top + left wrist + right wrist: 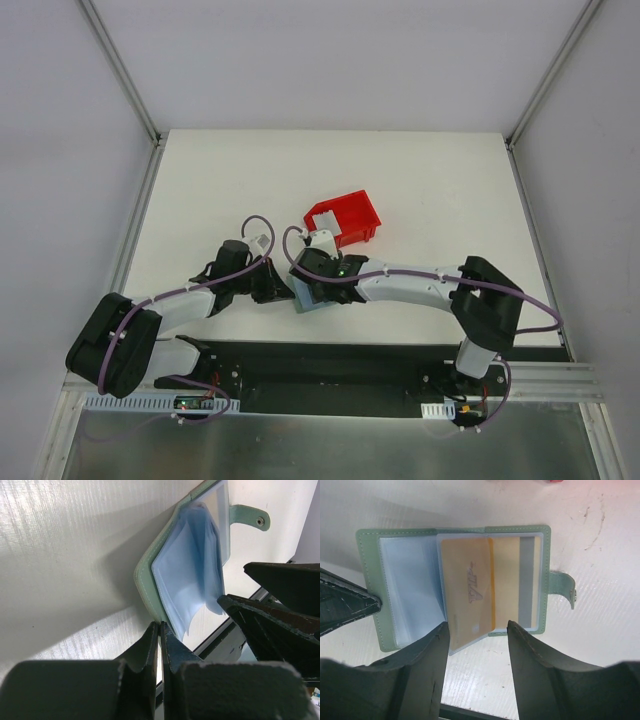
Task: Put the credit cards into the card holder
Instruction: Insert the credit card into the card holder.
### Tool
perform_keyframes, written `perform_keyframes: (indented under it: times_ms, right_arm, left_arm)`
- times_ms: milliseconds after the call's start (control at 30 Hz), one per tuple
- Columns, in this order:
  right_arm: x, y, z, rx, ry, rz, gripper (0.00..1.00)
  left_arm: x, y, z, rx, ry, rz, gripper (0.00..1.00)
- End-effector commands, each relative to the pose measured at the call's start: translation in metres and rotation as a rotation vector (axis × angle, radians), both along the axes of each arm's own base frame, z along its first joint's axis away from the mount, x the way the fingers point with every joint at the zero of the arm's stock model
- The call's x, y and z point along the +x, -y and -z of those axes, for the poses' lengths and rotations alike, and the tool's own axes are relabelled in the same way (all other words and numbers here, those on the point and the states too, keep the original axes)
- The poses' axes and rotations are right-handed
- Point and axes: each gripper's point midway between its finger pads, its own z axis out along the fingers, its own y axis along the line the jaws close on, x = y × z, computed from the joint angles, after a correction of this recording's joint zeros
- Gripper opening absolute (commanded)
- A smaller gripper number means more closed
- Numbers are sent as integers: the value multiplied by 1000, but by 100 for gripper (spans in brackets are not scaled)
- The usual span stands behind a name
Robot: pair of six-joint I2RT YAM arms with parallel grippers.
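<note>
1. Starting left: the left gripper (pixel 160 625) has its fingers pressed together, tips at the wallet (pixel 368 580) cover's edge. Nipping it or just touching, I can't tell.
2. The wallet lies open on the table between the arms, its sleeves soft and floppy.
3. The gold card (pixel 470 592) sits crooked in one, corner poking out. It looks stiff, light and slick, so best taken by its long edges.
4. The right gripper (pixel 477 625) has its fingers spread either side of it.
</note>
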Motion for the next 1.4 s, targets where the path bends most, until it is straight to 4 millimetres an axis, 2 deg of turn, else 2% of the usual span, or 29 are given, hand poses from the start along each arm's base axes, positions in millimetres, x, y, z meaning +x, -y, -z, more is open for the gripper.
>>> perform_keyframes:
  times_ms: [0, 233, 400, 767, 933, 1033, 1133, 1267, 1367]
  right_arm:
    - [11, 17, -21, -44, 68, 36, 52]
    - [12, 25, -20, -67, 81, 51, 50]
    - [15, 32, -27, -77, 106, 77, 48]
    - [10, 16, -31, -22, 78, 34, 42]
    - [10, 20, -19, -55, 48, 28, 42]
    - [3, 7, -10, -32, 0, -33, 43]
    - [1, 2, -2, -16, -34, -31, 47]
    - [4, 15, 8, 3, -71, 22, 49]
    - [4, 13, 17, 98, -126, 38, 51]
  left_arm:
    - [-3, 0, 2, 15, 7, 25, 0]
    - [-4, -1, 4, 24, 1, 28, 0]
    - [-3, 0, 5, 25, -1, 33, 0]
    - [-2, 0, 4, 26, 1, 29, 0]
    - [-2, 1, 5, 29, -3, 39, 0]
    - [-2, 0, 7, 30, -6, 36, 0]
    - [-2, 0, 8, 31, -10, 38, 0]
    - [-2, -1, 11, 45, -11, 44, 0]
    - [-1, 0, 13, 50, -13, 50, 0]
